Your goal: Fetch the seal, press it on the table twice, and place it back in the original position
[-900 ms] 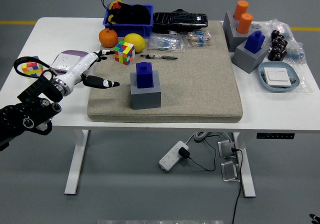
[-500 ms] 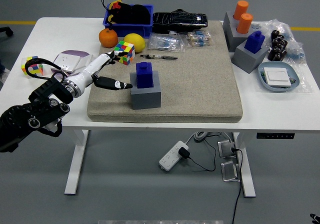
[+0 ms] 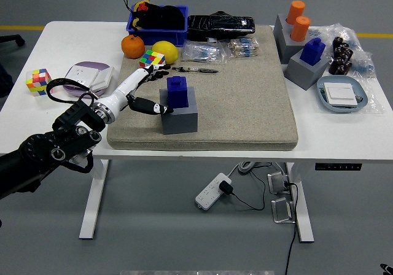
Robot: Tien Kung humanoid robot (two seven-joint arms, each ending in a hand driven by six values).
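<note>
The seal is a blue block (image 3: 178, 91) standing upright in a grey base (image 3: 179, 113) on the left part of the beige mat (image 3: 245, 97). My left hand (image 3: 150, 91) reaches in from the left, fingers spread, holding nothing. Its thumb tip lies over the left part of the grey base and the other fingers point toward the seal's upper left, a little short of it. The black left arm (image 3: 49, 149) crosses the table's near left edge. My right arm is out of view.
A Rubik's cube (image 3: 151, 58), an orange (image 3: 132, 45) and a lemon (image 3: 166, 51) sit just behind the hand. A pen (image 3: 195, 70) lies behind the seal. A second blue seal on a grey base (image 3: 310, 60) and orange cylinders (image 3: 297, 18) stand at the right.
My left arm has moved right across the mat's left edge. The open hand went from well left of the seal to right beside it. The seal has not moved.
</note>
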